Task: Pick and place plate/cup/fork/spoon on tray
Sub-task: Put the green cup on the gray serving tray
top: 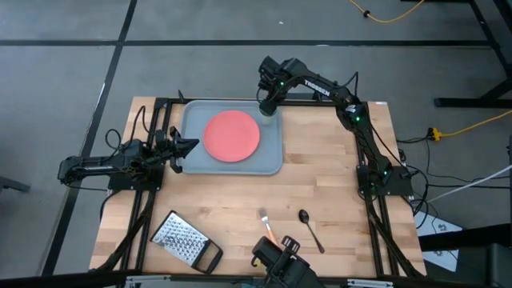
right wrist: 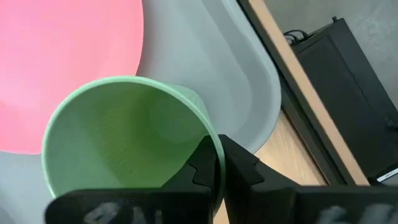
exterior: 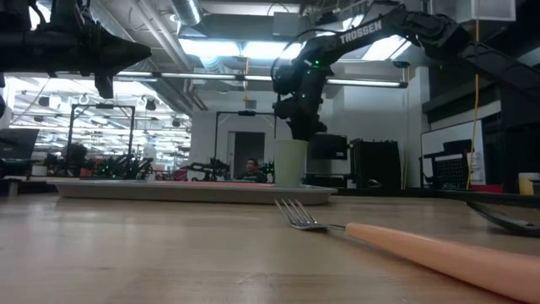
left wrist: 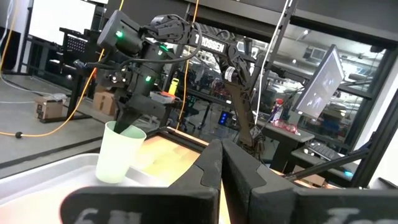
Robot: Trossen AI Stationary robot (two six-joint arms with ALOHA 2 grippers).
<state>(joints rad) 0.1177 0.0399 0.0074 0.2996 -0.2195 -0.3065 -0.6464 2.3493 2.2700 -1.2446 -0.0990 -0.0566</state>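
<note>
The coral-red plate [top: 232, 135] lies flat in the grey-blue tray [top: 192, 164]. My right gripper [top: 267, 110] is shut on the pale green cup [right wrist: 124, 143] at the tray's far right corner; the cup also shows in the low view [exterior: 289, 162]. My left gripper [top: 190, 146] is shut and empty, in the air just over the tray's left rim. The orange-handled fork [top: 266, 226] and the dark spoon [top: 310, 230] lie flat on the wood near the front edge. My right gripper holds the cup by its rim [right wrist: 208, 140], one finger inside the cup and one outside, coming from above and pointing down. The cup is mouth up and slightly tilted [left wrist: 121, 155], its base at the tray's floor; whether it rests there I cannot tell.
A metal grater with a black handle [top: 184, 242] lies at the table's front left. Bare wood stretches between the tray and the cutlery. A camera mount [top: 280, 260] stands at the front edge near the fork.
</note>
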